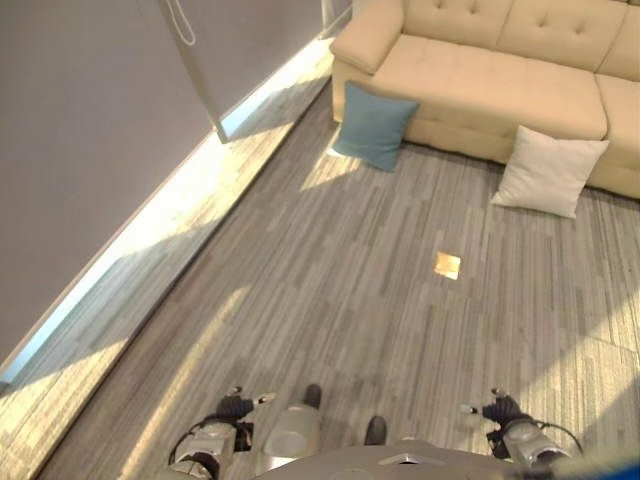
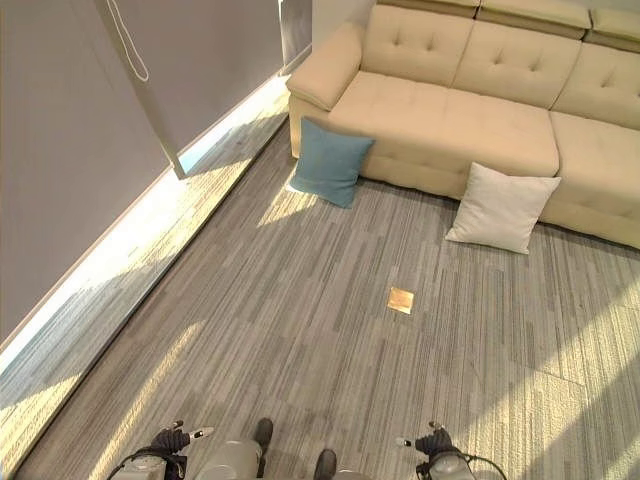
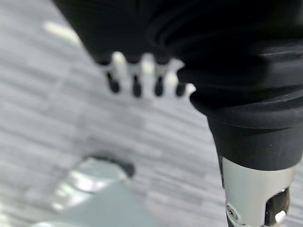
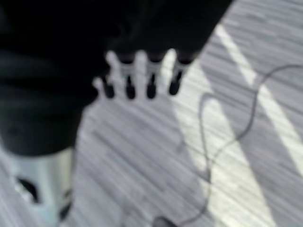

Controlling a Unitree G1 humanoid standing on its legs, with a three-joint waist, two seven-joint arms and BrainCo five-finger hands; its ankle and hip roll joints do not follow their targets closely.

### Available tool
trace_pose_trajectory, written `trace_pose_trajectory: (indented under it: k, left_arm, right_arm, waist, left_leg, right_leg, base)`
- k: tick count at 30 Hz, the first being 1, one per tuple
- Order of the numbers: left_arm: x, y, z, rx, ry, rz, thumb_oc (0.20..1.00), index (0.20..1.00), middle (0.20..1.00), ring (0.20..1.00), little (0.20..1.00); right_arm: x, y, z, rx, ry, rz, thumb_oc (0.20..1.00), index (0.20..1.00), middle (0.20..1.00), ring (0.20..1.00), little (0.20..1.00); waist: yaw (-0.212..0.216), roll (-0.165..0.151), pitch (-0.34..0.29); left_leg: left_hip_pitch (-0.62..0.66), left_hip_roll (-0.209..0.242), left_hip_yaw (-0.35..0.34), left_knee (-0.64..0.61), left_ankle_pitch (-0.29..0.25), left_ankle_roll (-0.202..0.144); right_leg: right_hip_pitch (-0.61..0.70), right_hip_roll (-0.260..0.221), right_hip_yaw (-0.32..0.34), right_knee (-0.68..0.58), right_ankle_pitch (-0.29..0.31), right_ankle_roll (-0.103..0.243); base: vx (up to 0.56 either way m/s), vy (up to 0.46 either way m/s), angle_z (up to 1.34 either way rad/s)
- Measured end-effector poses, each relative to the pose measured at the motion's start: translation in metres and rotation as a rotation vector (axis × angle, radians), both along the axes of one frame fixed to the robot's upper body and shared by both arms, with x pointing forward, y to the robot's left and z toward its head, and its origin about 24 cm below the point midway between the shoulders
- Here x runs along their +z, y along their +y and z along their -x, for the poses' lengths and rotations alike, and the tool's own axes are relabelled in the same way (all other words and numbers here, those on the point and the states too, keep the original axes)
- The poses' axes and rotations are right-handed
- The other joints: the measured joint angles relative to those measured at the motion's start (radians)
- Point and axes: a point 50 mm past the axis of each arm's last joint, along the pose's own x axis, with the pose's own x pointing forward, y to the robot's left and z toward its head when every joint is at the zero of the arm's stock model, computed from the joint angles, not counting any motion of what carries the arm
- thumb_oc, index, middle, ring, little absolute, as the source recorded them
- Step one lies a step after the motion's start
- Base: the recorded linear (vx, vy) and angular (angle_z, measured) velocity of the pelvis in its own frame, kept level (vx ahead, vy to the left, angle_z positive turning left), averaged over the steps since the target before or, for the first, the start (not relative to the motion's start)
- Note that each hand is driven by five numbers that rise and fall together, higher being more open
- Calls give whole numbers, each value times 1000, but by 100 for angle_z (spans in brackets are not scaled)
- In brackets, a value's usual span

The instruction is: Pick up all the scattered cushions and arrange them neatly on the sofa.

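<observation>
A blue cushion [image 1: 373, 125] stands on the floor, leaning against the front left corner of the beige sofa [image 1: 500, 85]. A white cushion [image 1: 548, 170] leans against the sofa's front further right. Both are far ahead of me. My left hand [image 1: 237, 405] hangs low at the bottom left and my right hand [image 1: 500, 408] at the bottom right. In the left wrist view the left hand's fingers [image 3: 137, 78] point straight down over bare floor and hold nothing. The right hand's fingers [image 4: 142, 75] are likewise straight and empty.
A grey wall with a hanging cord [image 1: 180, 25] runs along the left, with a sunlit strip of floor at its foot. A small brass floor plate [image 1: 447, 264] lies in the grey plank floor between me and the white cushion.
</observation>
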Motion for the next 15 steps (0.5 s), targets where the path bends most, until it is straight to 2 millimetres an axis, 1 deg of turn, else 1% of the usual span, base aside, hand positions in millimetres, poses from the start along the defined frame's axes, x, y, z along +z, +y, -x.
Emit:
trace_pose_trajectory:
  k: [2,3,4,5,6,7,8,9,10,11,12,13,14,15]
  left_arm:
    - [0,-1,-1,-2,-3,3,1000,1000,1000,1000,1000]
    - [0,-2,-2,-2,-4,5,1000,1000,1000,1000,1000]
    - [-1,-2,0,-2,0,5,1000,1000,1000,1000,1000]
    - [-1,-3,-1,-2,0,7,1000,1000,1000,1000,1000]
    - [-2,-3,2,1,5,10,1000,1000,1000,1000,1000]
    - [-3,-3,9,7,20,10,1000,1000,1000,1000,1000]
    - [-7,-1,22,25,53,12,1000,1000,1000,1000,1000]
    - [-8,-1,28,31,69,11,1000,1000,1000,1000,1000]
    - [-9,1,33,37,85,7,1000,1000,1000,1000,1000]
    - [-9,6,38,50,103,-5,1000,1000,1000,1000,1000]
    - [-7,12,37,52,97,-19,1000,1000,1000,1000,1000]
    - [-6,12,32,45,86,-20,1000,1000,1000,1000,1000]
    - [-4,14,29,41,72,-26,1000,1000,1000,1000,1000]
    - [-3,18,27,40,62,-35,1000,1000,1000,1000,1000]
  right_arm:
    - [-1,-1,3,-7,9,1,1000,1000,1000,1000,1000]
    - [0,-2,2,-7,7,3,1000,1000,1000,1000,1000]
    - [0,-1,0,-5,4,3,1000,1000,1000,1000,1000]
    - [1,-1,-2,-4,0,3,1000,1000,1000,1000,1000]
    - [2,-2,-3,-4,-5,4,1000,1000,1000,1000,1000]
    - [1,-1,-3,-3,-6,2,1000,1000,1000,1000,1000]
    - [1,-1,-4,3,-9,2,1000,1000,1000,1000,1000]
    - [1,-1,-2,6,-7,3,1000,1000,1000,1000,1000]
    - [-1,0,3,5,11,3,1000,1000,1000,1000,1000]
    - [-4,4,8,13,32,-7,1000,1000,1000,1000,1000]
    - [-7,8,14,29,48,-12,1000,1000,1000,1000,1000]
    - [-7,8,15,33,49,-10,1000,1000,1000,1000,1000]
    - [-6,9,13,42,36,-14,1000,1000,1000,1000,1000]
    - [-6,11,11,58,33,-15,1000,1000,1000,1000,1000]
  waist:
    - [-5,-5,-1]
    - [-8,-6,2]
    - [3,-2,14]
    - [8,-1,25]
    - [17,5,27]
    - [32,11,23]
    - [34,24,9]
    - [31,34,-5]
    - [36,32,-15]
    - [40,9,-28]
    - [40,-13,-38]
    - [41,-8,-37]
    - [50,-11,-39]
    - [53,-19,-46]
  left_leg:
    - [4,-3,46,-77,1,3]
    - [4,-4,47,-108,3,4]
    - [-6,-15,67,-168,11,0]
    - [-15,-21,65,-196,17,-3]
    - [-22,-23,62,-210,22,4]
    - [-21,-18,59,-225,27,12]
    - [-18,-18,43,-222,48,37]
    - [-9,-18,35,-202,50,41]
    - [3,-23,37,-197,56,77]
    - [21,-42,54,-197,32,107]
    - [55,-61,70,-200,10,147]
    - [75,-52,83,-202,7,156]
    - [98,-53,95,-201,-6,159]
    - [116,-63,81,-193,-38,167]
  right_leg:
    - [4,0,-9,-8,-3,-3]
    - [1,1,-10,-8,-5,-4]
    - [9,2,-3,-5,-17,-3]
    - [17,1,4,-4,-22,0]
    - [20,6,26,-3,-28,12]
    - [25,10,54,-4,-35,19]
    - [48,14,73,-3,-39,34]
    - [61,16,83,1,-63,45]
    - [70,12,95,13,-84,56]
    - [68,-13,103,55,-110,74]
    - [38,-41,107,175,-149,106]
    - [-8,-52,103,306,-181,136]
    - [-58,-78,98,450,-194,157]
    - [-98,-93,113,563,-172,173]
  base:
    - [179,63,27]
    - [352,149,12]
    - [346,164,-3]
    - [346,190,-25]
    - [174,98,-56]
    - [257,181,-96]
    - [262,172,-83]
    - [360,237,-67]
    - [256,163,-35]
    - [222,198,-39]
    - [179,193,-28]
    - [175,198,-28]
    - [124,124,-28]
    - [202,197,-17]
